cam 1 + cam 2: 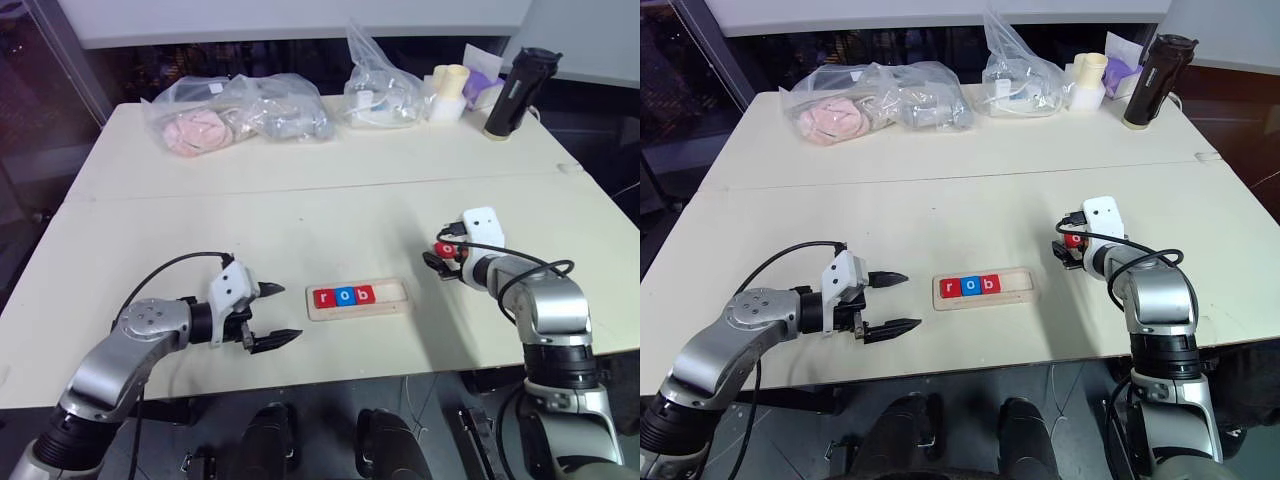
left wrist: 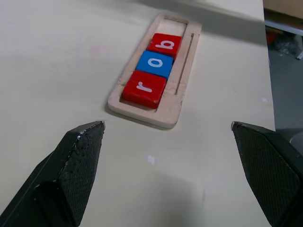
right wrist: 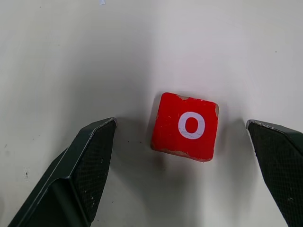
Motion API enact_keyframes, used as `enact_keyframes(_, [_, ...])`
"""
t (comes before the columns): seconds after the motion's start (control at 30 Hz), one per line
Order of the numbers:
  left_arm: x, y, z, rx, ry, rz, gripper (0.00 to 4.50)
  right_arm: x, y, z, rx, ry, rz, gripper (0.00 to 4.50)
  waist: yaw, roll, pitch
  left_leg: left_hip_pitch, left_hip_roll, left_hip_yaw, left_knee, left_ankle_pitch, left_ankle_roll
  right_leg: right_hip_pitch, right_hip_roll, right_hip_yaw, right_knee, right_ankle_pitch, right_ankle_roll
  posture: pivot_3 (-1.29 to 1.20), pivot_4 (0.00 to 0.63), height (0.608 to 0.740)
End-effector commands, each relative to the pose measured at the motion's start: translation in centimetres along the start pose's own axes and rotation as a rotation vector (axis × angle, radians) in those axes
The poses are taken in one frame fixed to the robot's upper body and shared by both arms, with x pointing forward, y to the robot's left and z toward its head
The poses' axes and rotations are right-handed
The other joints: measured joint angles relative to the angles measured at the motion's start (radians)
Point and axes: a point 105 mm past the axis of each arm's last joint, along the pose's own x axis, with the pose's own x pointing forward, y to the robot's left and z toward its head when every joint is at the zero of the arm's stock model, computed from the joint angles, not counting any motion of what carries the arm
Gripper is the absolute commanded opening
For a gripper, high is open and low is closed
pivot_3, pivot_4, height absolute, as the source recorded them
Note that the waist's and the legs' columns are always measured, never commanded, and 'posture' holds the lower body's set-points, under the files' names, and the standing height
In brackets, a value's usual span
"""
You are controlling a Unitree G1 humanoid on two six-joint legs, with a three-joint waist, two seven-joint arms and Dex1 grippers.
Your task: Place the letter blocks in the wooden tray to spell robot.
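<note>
Cream table (image 1: 300,200) spread wide under both arms. Along its far edge, clear plastic bags (image 1: 240,115), a second bag (image 1: 378,95), pale cups (image 1: 450,90) and a black bottle (image 1: 513,92).

Near the front edge, centre: wooden tray (image 1: 392,298) lying flat, lengthwise across the table. In its groove, three letter blocks side by side and touching: red r (image 2: 144,88), blue o (image 2: 155,64), red b (image 2: 164,44), filling the tray's left part, the right end of the groove bare.

Just left of the tray: left gripper (image 1: 277,315), fingers spread wide, pointing at the tray's near end, nothing between them, clear of the table.

Well to the right of the tray: right gripper (image 1: 441,256), tilted downward, fingers (image 3: 90,156) likewise wide apart, straddling a loose red o block (image 3: 185,126) flat on the table, letter up, touching neither finger.
</note>
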Motion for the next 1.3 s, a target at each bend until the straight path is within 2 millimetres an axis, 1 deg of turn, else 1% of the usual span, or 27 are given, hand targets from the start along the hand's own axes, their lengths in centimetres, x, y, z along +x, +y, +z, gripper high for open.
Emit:
enact_keyframes(0.03, [0.1,0.0,1.0,0.035,-0.029,-0.004,4.50,0.2,-0.8,-0.4,0.059,0.022,-0.035,3.90,0.000,0.000,0.000,0.000,0.000,0.000,0.000,0.000,0.000,0.000,0.000,0.000,0.000,0.000,0.000,0.00,0.150,0.725])
enact_keyframes(0.07, [0.1,0.0,0.9,0.036,-0.029,-0.006,4.50,0.3,-1.2,-0.3,0.090,0.023,-0.049,3.63,0.000,0.000,0.000,0.000,0.000,0.000,0.000,0.000,0.000,0.000,0.000,0.000,0.000,0.000,0.000,0.00,0.150,0.725])
enact_keyframes(0.13, [0.1,0.0,0.9,0.035,-0.029,-0.007,4.50,0.5,-1.6,-0.1,0.129,0.022,-0.059,2.64,0.001,0.000,0.000,0.000,0.000,0.000,0.001,0.000,0.000,0.000,0.000,0.000,0.000,0.000,0.000,0.00,0.150,0.725])
enact_keyframes(0.17, [0.1,0.0,0.9,0.035,-0.029,-0.007,4.50,0.5,-1.6,0.1,0.132,0.018,-0.059,2.09,0.002,0.000,0.000,0.000,0.000,0.000,0.001,0.000,0.000,0.000,0.000,0.000,0.000,0.000,0.000,0.00,0.150,0.725])
enact_keyframes(0.23, [0.1,0.0,0.9,0.034,-0.029,-0.009,4.50,0.4,-1.4,0.3,0.135,0.015,-0.049,1.17,0.001,0.000,0.000,0.000,0.000,0.000,0.001,0.000,0.000,0.000,0.000,0.000,0.000,0.000,0.000,0.00,0.150,0.725])
enact_keyframes(0.33, [0.1,-0.1,0.8,0.035,-0.028,-0.011,4.50,-0.3,-0.9,0.1,0.140,0.033,-0.034,1.17,0.002,0.000,0.000,0.000,0.000,0.000,0.001,0.000,0.000,0.000,0.000,0.000,0.000,0.000,0.000,0.00,0.150,0.725])
enact_keyframes(0.4, [0.2,-0.1,0.7,0.034,-0.029,-0.014,4.50,-1.1,-0.7,-0.2,0.135,0.049,-0.041,1.17,0.002,0.000,0.000,-0.001,0.000,0.000,0.000,0.000,0.000,-0.001,0.000,0.000,0.000,0.000,0.000,0.00,0.150,0.725])
enact_keyframes(0.53, [0.3,-0.1,0.7,0.033,-0.031,-0.016,4.50,-3.4,0.6,-0.9,0.111,0.076,-0.032,1.17,0.002,0.000,0.000,-0.002,0.000,0.000,0.000,0.000,0.000,-0.002,0.000,0.000,0.000,0.000,0.000,0.00,0.150,0.725])
enact_keyframes(0.7, [0.3,0.0,0.5,0.030,-0.031,-0.023,4.50,-6.3,2.9,-3.1,0.084,0.110,-0.007,1.17,0.002,0.001,0.000,-0.006,0.000,-0.001,0.000,0.000,0.000,-0.006,0.000,0.000,0.000,0.000,0.000,0.00,0.150,0.725])
enact_keyframes(0.8, [0.4,0.0,0.4,0.029,-0.030,-0.028,4.50,-6.8,3.0,-3.7,0.076,0.108,-0.019,1.17,0.000,0.001,0.000,-0.007,0.000,-0.001,0.000,0.000,0.000,-0.007,0.000,0.000,0.000,0.000,0.000,0.00,0.150,0.725])
enact_keyframes(1.03, [0.4,0.0,0.3,0.030,-0.028,-0.034,4.50,-6.9,3.5,-4.5,0.073,0.127,-0.015,1.17,0.000,0.000,0.000,-0.007,0.001,-0.001,0.000,-0.002,-0.003,-0.010,0.000,0.000,0.000,0.000,-0.001,0.00,0.150,0.725])
enact_keyframes(1.1, [0.4,0.0,0.3,0.029,-0.029,-0.034,4.50,-6.9,3.6,-4.6,0.077,0.129,-0.014,2.21,0.000,0.000,0.000,-0.007,0.001,-0.001,0.000,-0.002,-0.003,-0.010,0.000,0.000,0.000,0.000,-0.001,0.00,0.150,0.725])
enact_keyframes(1.13, [0.4,0.0,0.3,0.030,-0.029,-0.035,4.50,-6.9,3.6,-4.4,0.066,0.126,-0.008,2.58,0.000,0.000,0.000,-0.007,0.001,-0.001,0.000,-0.002,-0.003,-0.010,0.000,0.000,0.000,0.000,-0.001,0.00,0.150,0.725])
enact_keyframes(1.17, [0.4,0.0,0.3,0.030,-0.029,-0.035,4.50,-6.9,3.6,-4.3,0.058,0.124,-0.003,3.13,0.000,0.000,0.000,-0.007,0.001,-0.001,0.000,-0.002,-0.003,-0.010,0.000,0.000,0.000,0.000,-0.001,0.00,0.150,0.725])
enact_keyframes(1.23, [0.4,-0.1,0.2,0.029,-0.027,-0.036,4.50,-7.3,4.3,-3.1,-0.063,0.095,0.115,4.13,-0.001,0.001,0.000,-0.007,0.001,-0.001,0.000,-0.002,-0.003,-0.010,0.000,0.000,0.000,0.000,-0.001,0.00,0.150,0.725])
enact_keyframes(1.27, [0.4,-0.1,0.2,0.028,-0.027,-0.037,4.50,-7.5,4.4,-2.5,-0.133,0.068,0.163,4.47,-0.001,0.001,0.000,-0.008,0.001,0.000,0.000,-0.002,-0.003,-0.009,0.000,0.000,0.000,0.000,-0.001,0.00,0.150,0.725])
enact_keyframes(1.3, [0.3,-0.1,0.2,0.027,-0.027,-0.037,4.50,-7.8,4.4,-2.0,-0.206,0.057,0.216,4.47,-0.001,0.001,0.000,-0.008,0.001,0.000,0.000,-0.001,-0.001,-0.009,0.000,0.000,0.000,0.000,-0.001,0.00,0.150,0.725])
